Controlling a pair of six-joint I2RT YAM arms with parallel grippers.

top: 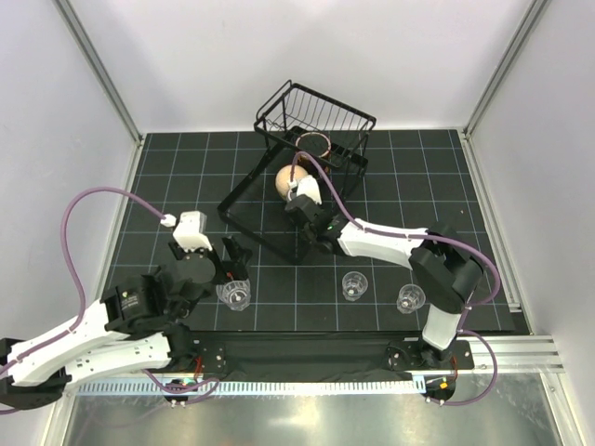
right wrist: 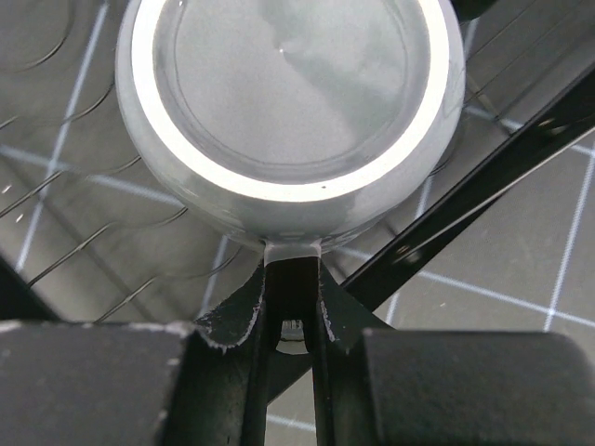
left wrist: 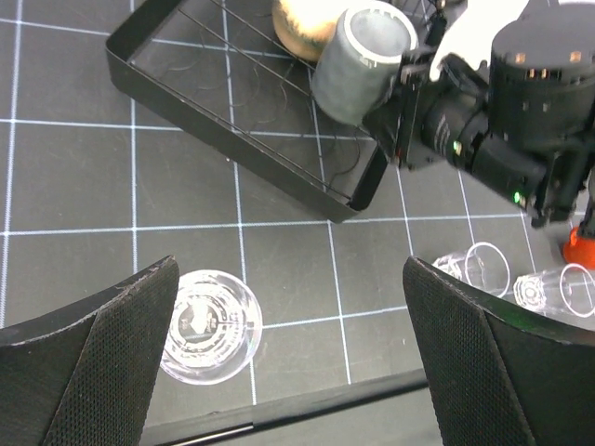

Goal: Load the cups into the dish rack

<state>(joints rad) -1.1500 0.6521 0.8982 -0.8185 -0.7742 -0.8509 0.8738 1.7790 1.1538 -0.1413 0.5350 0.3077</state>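
Note:
The black wire dish rack (top: 327, 116) stands at the back middle, its flat lower frame (top: 244, 221) reaching towards me. A beige mug (top: 286, 177) and a brown-rimmed cup (top: 313, 144) are in the rack. My right gripper (right wrist: 293, 279) is shut on the handle of the grey mug (right wrist: 288, 111) and holds it tilted over the lower frame's near corner (left wrist: 232, 139). My left gripper (left wrist: 288, 316) is open above a clear glass tumbler (left wrist: 206, 313), which stands by its left finger. Two more tumblers (top: 354, 284) (top: 410, 298) stand at the front right.
A small red-orange part (left wrist: 584, 249) shows at the right edge of the left wrist view, on the right arm (top: 390, 243). A black strip (top: 307, 348) runs along the table's near edge. White walls enclose the table on three sides.

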